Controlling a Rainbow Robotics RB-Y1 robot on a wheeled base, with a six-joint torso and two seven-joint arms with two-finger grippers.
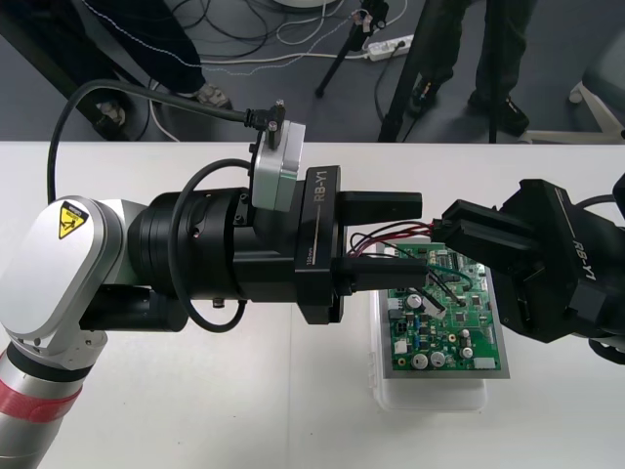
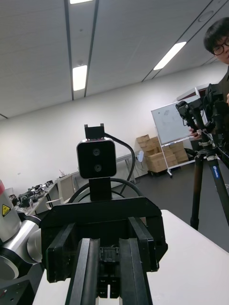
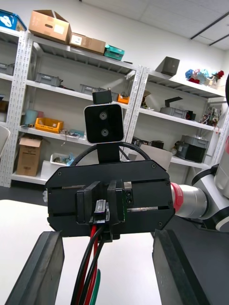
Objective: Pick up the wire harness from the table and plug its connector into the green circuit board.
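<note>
The green circuit board (image 1: 444, 327) sits on its white base (image 1: 430, 391) right of centre. High above the board's far end, my right gripper (image 1: 444, 234) is shut on the harness's black plug (image 3: 101, 212). Red, black and green wires (image 3: 90, 259) hang from the plug. In the front view the wires (image 1: 391, 233) run leftwards between the fingers of my left gripper (image 1: 391, 237). That gripper is open, its fingers (image 3: 38, 271) far apart and facing the right gripper (image 3: 106, 209). In the right wrist view the right fingers (image 2: 88, 271) stand close together around the plug (image 2: 109, 259).
The two arms meet tip to tip over the board's far edge, and the left arm's thick black wrist (image 1: 215, 244) crosses the middle of the table (image 1: 195, 410). Bare table lies in front of and behind the arms.
</note>
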